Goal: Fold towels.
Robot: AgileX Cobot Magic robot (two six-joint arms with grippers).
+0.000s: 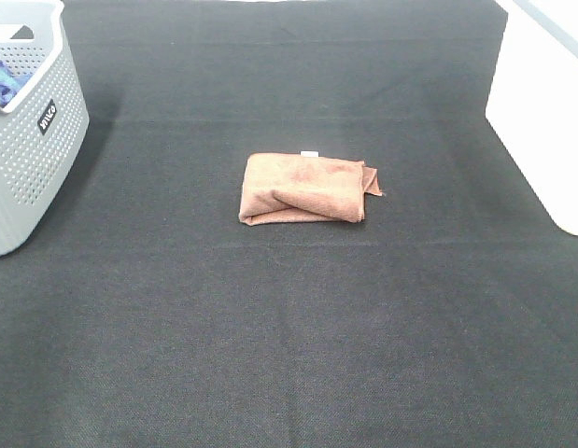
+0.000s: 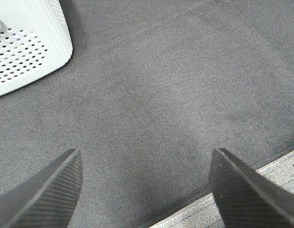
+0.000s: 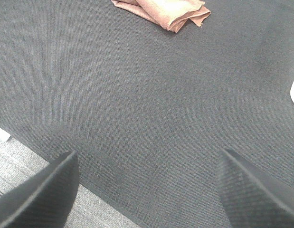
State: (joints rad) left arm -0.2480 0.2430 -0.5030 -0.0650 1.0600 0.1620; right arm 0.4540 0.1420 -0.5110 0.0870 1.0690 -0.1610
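Note:
A reddish-brown towel [image 1: 304, 188] lies folded into a small bundle in the middle of the black mat, with a small white tag [image 1: 309, 153] at its far edge. It also shows in the right wrist view [image 3: 165, 10], well ahead of the gripper. Neither arm shows in the exterior high view. My left gripper [image 2: 144, 187] is open and empty above bare mat near the mat's front edge. My right gripper [image 3: 147, 190] is open and empty, also near the front edge.
A grey perforated basket [image 1: 27, 121] stands at the far left and shows in the left wrist view [image 2: 28, 42]. A white box [image 1: 541, 112] stands at the far right. The black mat [image 1: 289, 327] covers the table; its front edge [image 3: 23, 147] borders a grey surface.

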